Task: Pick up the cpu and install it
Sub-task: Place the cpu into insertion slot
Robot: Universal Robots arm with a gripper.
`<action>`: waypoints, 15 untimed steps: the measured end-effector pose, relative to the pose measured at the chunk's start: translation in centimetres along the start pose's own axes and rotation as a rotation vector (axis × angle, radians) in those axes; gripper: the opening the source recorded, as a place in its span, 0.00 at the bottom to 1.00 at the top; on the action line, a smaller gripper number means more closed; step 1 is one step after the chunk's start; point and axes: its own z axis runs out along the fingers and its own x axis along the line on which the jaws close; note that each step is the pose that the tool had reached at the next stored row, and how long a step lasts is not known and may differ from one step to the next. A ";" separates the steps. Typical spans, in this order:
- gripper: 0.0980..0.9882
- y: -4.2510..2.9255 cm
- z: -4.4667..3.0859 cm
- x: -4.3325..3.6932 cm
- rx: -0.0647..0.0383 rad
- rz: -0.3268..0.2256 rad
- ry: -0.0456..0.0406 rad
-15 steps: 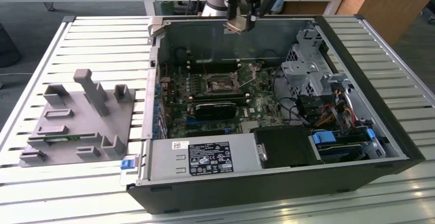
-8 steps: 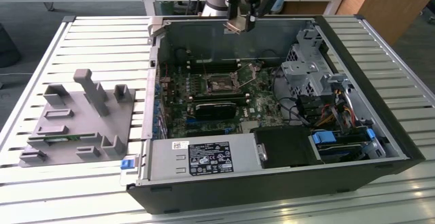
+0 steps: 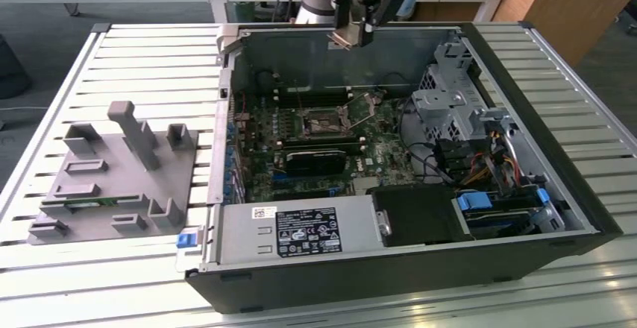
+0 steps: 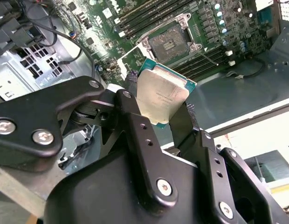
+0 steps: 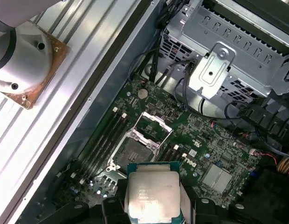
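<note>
Exterior view: we see the black gripper (image 3: pixel 350 42) poised above the far wall of the open sheet-metal computer case (image 3: pixel 231 67). Second wrist view: its two matte fingers (image 4: pixel 135 123) are clamped on the cpu (image 4: pixel 161 93), a flat square with a brushed silvery lid and teal rim, held clear above the open socket (image 4: pixel 170 41). First wrist view: the cpu hangs over the green motherboard (image 5: pixel 219 154), near the square, metal-framed socket.
</note>
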 end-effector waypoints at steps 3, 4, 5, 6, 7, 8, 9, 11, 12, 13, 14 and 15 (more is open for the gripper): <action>0.48 0.00 0.01 0.00 0.000 0.024 -0.0012; 0.48 0.00 0.01 0.00 0.000 0.033 -0.0017; 0.48 0.00 0.02 0.00 0.000 0.042 -0.0022; 0.48 0.00 0.02 0.00 -0.001 0.058 -0.0030; 0.48 0.00 0.03 0.00 -0.001 0.066 -0.0034; 0.48 0.00 0.03 0.00 -0.001 0.074 -0.0039; 0.48 0.00 0.03 0.00 -0.001 0.081 -0.0042; 0.48 -0.01 0.05 0.00 -0.001 0.101 -0.0053; 0.48 -0.01 0.08 0.00 -0.001 0.104 -0.0054; 0.48 0.00 0.11 0.00 -0.001 0.106 -0.0056; 0.48 -0.01 0.14 0.00 -0.001 0.107 -0.0061; 0.48 -0.01 0.17 0.00 0.000 0.108 -0.0062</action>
